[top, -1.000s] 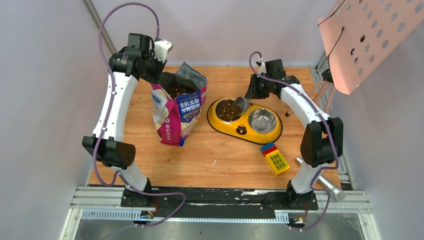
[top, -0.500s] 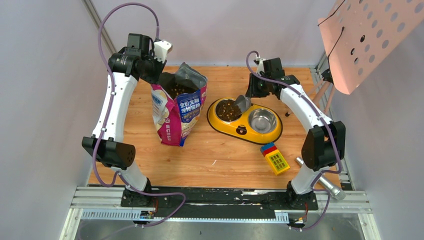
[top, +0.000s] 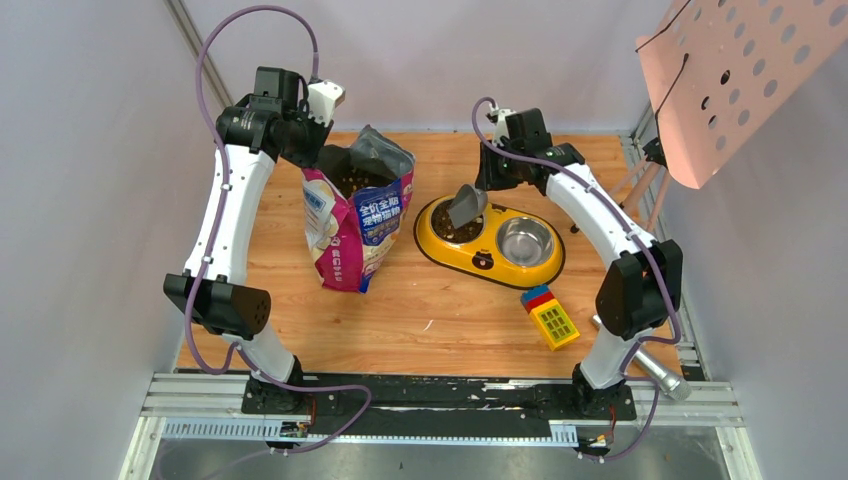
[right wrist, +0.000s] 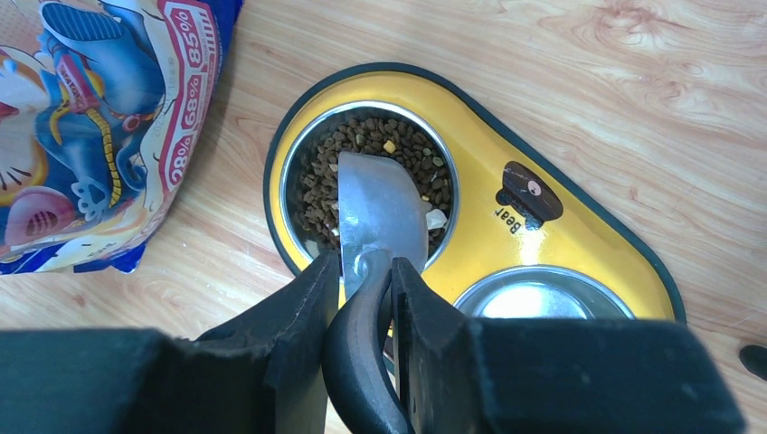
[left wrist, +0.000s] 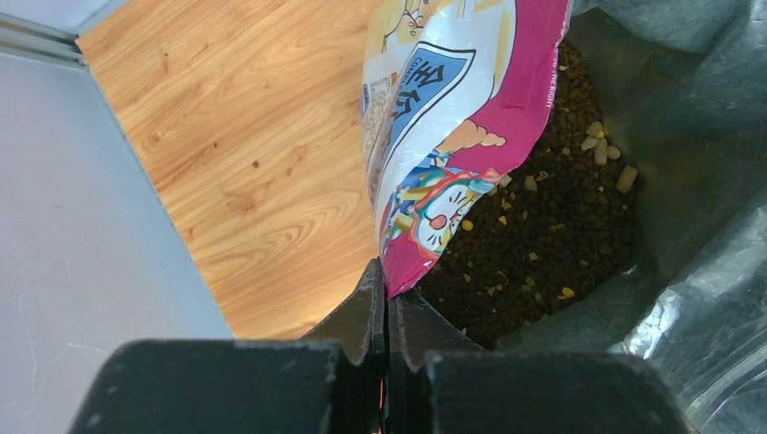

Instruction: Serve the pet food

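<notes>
**Yellow feeder holds kibble, scoop tipped above it**

Glossy foil, printed magenta and blue with a cartoon cat, forms the bag [top: 355,225], which stands upright on the pale wood-grain worktop [top: 430,310] with its mouth open and its silvery lining crinkled. Beside it lies the feeder [right wrist: 479,154], a smooth oval of yellow plastic with a dark rim and two round steel bowls sunk into it.

The pet food [right wrist: 317,181] is small, dry, dark brown pellets with a few pale and yellow bits mixed in. It heaps the feeder's bowl nearer the bag, and more of it fills the bottom of the bag. The other bowl [top: 524,240] is bare shining metal.

The left arm rises from its base, bends at the elbow and reaches the bag's left rim. There the left claw [left wrist: 387,285] is pinched tight on the edge of the foil.

The right arm arches in from the right over the feeder. The right claw [right wrist: 366,262] is clamped on the dark handle of a grey metal scoop [right wrist: 380,212], whose blade tilts down over the filled bowl.

A coloured toy block [top: 550,315] lies near the feeder.
</notes>
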